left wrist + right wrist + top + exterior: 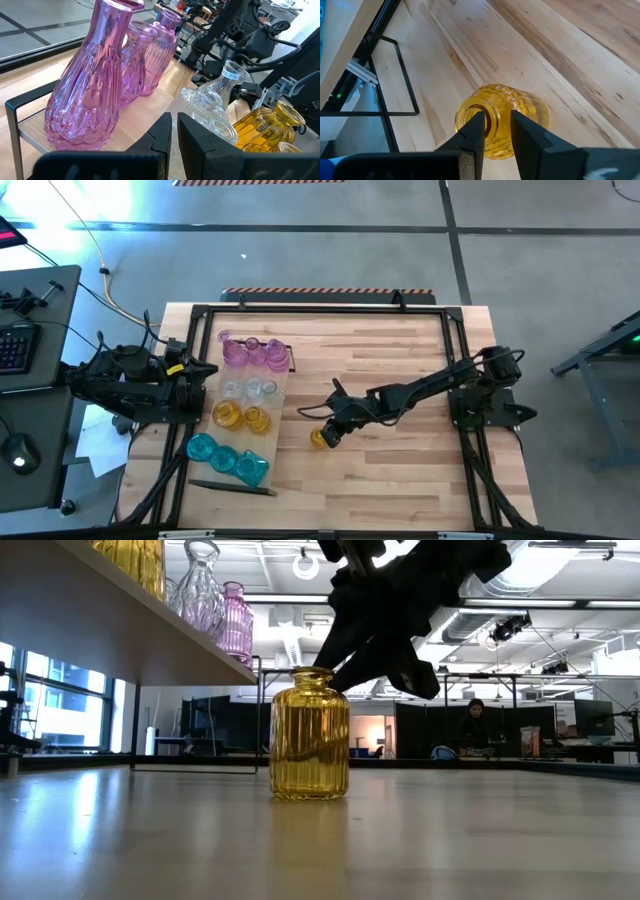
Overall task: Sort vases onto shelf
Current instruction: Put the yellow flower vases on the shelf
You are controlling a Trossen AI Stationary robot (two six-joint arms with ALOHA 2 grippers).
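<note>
The right end effector [492,132] pinches the rim of an upright amber vase [502,120] on the tabletop [400,370], one finger inside; a firm, vertical lift should keep it from tipping.

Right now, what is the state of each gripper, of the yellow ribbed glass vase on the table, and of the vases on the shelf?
Right gripper: fingers astride the vase's rim, one inside the mouth; grip not yet certain.
Yellow ribbed glass vase: upright on the wooden tabletop, off the shelf.
Left gripper: shut, empty, by the shelf.
Light-wood shelf: holds upright pink, clear, yellow and teal vases, grouped by colour.
</note>
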